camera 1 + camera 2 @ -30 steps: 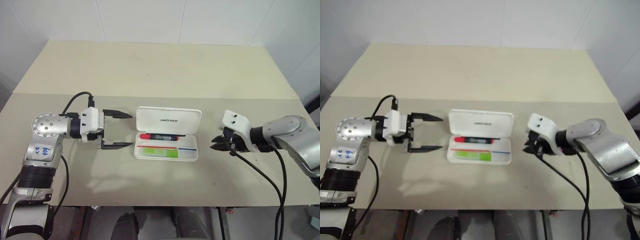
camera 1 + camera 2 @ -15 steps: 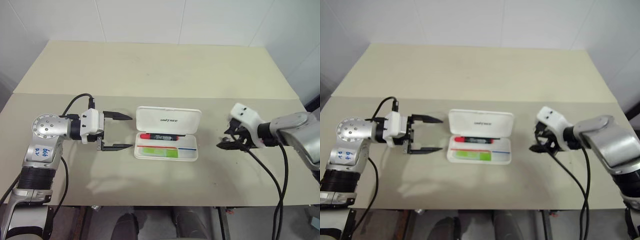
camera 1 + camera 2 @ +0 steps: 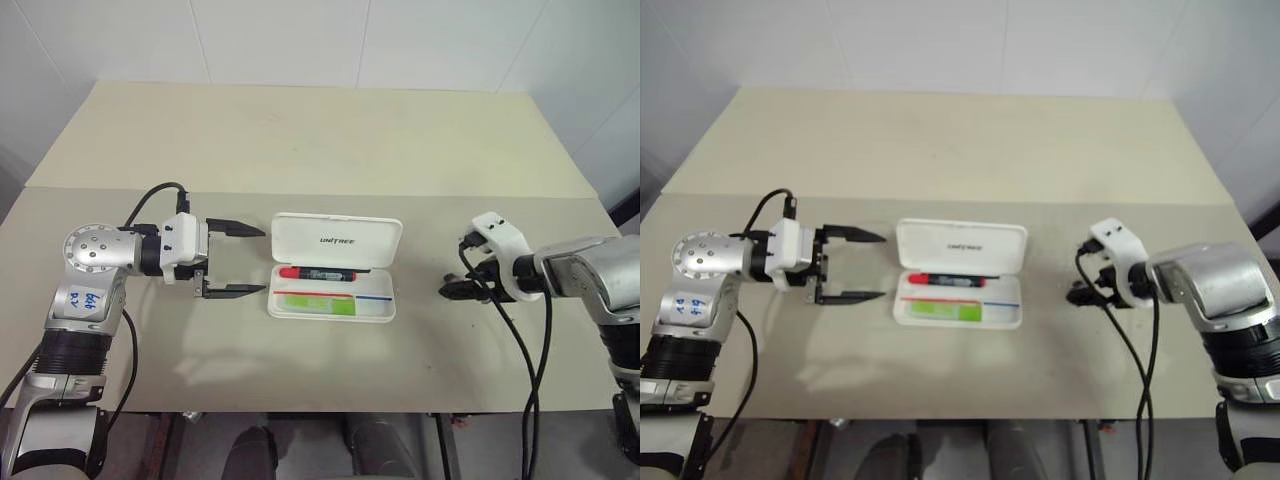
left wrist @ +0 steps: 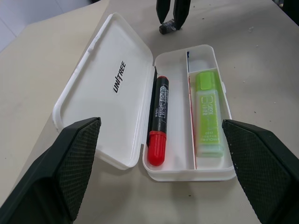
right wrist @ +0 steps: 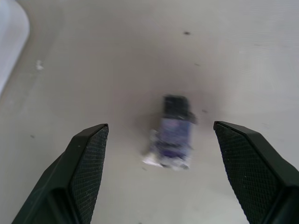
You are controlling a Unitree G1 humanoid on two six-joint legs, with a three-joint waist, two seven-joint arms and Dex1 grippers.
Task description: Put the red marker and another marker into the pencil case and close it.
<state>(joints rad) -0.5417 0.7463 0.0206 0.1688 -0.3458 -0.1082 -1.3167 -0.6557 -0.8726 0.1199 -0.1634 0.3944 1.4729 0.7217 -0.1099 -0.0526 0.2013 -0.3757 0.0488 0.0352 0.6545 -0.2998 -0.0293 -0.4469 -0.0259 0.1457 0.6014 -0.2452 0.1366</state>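
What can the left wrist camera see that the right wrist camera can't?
Left wrist view: the red marker and green highlighter lying in separate compartments of the open pencil case, with the right tool beyond. Right wrist view: a small bluish object on the table, close up between open fingers. Shared: the beige table and a bit of the white case.

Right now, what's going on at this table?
Both markers are in the pencil case: the red marker in the slot nearer the lid, the light-green highlighter in the other. The lid is not yet closed; it lies flat open on the table. The left hand hovers open beside the case, holding nothing. The right hand is open too, off to the case's other side, above a small dark blue object on the table. Neither hand touches the case.
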